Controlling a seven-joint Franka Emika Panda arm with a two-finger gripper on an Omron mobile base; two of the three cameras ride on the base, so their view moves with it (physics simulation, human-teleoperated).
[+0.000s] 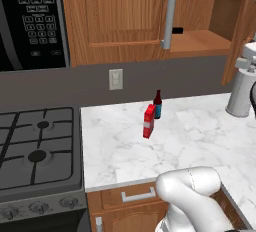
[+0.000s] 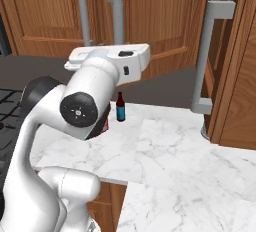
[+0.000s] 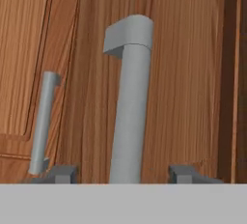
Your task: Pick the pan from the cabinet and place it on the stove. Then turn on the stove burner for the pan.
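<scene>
The brown cabinet (image 1: 125,16) hangs above the counter with its right side open onto a bare shelf (image 1: 205,38). A short black tip, the end of the pan's handle (image 1: 176,30), pokes out from behind the left door; the pan's body is hidden. In the hand view my gripper (image 3: 124,174) is open. Its fingertips (image 3: 62,172) stand either side of a silver bar handle (image 3: 128,107), with a gap on each side. The dark stove (image 1: 60,176) lies at lower left, its larger burner (image 1: 36,156) in front and knobs (image 1: 39,207) along the front edge.
A red box (image 1: 148,121) and a dark bottle (image 1: 158,104) stand on the marble counter (image 1: 200,141). The black microwave (image 1: 30,21) hangs above the stove. An open cabinet door (image 2: 235,76) with a long handle (image 2: 207,56) juts out at the right. A drawer (image 1: 137,195) sits below.
</scene>
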